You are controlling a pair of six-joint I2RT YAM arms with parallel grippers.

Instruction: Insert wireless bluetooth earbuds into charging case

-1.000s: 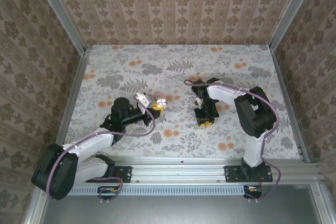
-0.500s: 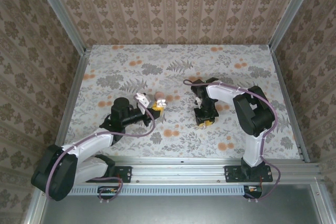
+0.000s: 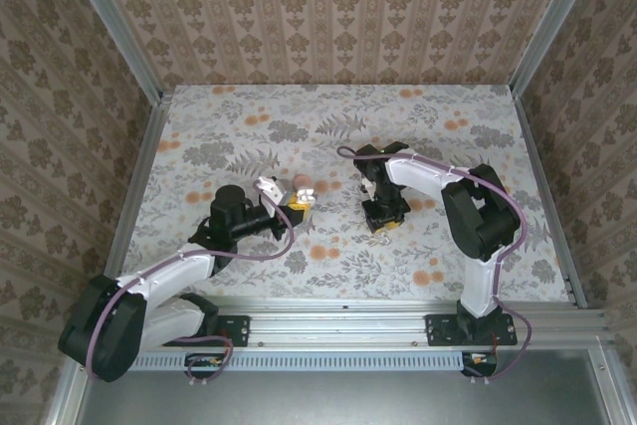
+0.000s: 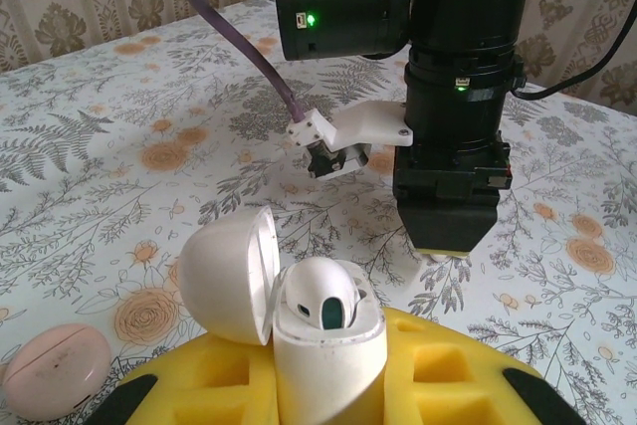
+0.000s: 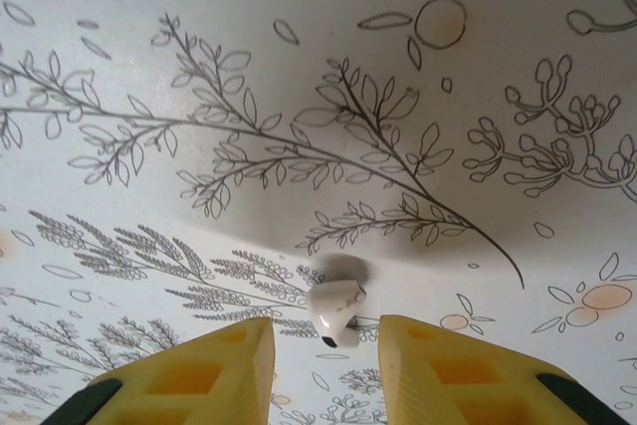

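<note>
My left gripper (image 4: 323, 400) is shut on the white charging case (image 4: 328, 360), held upright between its yellow fingers. The case's lid (image 4: 227, 271) is swung open to the back, and one white earbud (image 4: 320, 296) sits in the case. A second earbud (image 5: 335, 306) lies on the floral table between the yellow fingertips of my right gripper (image 5: 326, 345). That gripper is open, with a gap on each side of the earbud. In the top view the left gripper (image 3: 296, 206) is at table centre-left and the right gripper (image 3: 382, 221) points down a short way to its right.
A salmon-pink round disc (image 4: 55, 365) lies on the table just behind the held case. The right arm's wrist (image 4: 448, 166) hangs close to the right of the case. Patterned walls and a metal frame (image 3: 139, 196) bound the table.
The right gripper has shifted a little to the left and away from the near edge. The left arm and the case have stayed put.
</note>
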